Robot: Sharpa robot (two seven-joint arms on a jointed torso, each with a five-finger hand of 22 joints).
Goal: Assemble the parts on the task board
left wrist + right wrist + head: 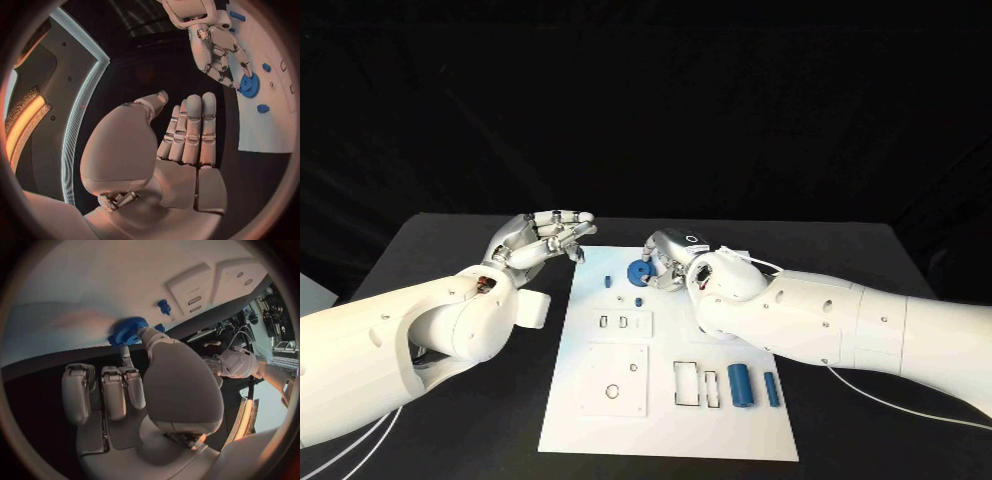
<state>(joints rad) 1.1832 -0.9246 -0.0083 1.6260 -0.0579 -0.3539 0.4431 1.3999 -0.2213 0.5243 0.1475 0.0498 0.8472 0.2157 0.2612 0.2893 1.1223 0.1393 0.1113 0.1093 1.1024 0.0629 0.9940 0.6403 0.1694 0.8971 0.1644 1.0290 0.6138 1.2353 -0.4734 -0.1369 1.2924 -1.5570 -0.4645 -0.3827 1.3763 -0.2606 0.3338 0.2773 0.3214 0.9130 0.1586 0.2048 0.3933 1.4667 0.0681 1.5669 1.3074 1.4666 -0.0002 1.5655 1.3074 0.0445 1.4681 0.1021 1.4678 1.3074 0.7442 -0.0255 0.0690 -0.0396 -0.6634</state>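
Two blue cylinders (751, 385) are lying side by side near the board's (589, 430) near right corner, just beside a pair of upright rectangular slots (691, 383), with a raised square plate (615, 379) sitting toward the near left. Farther up the board, a small panel with two slots (625, 322) is resting near the middle, and beyond it a small blue peg (638, 300) is standing close to a second blue piece (607, 281) by the left edge. Toward the far edge, the right hand (669, 259) is reaching down onto a blue toothed wheel (127, 330), its thumb and one fingertip touching the wheel's rim while the other fingers are hanging curled beside it; whether the wheel is lifted off the board or sitting on it cannot be told. The left hand (542, 236) is hovering off the board's far left corner over the black table (459, 245), holding nothing, its fingers partly bent and close together with the thumb apart.
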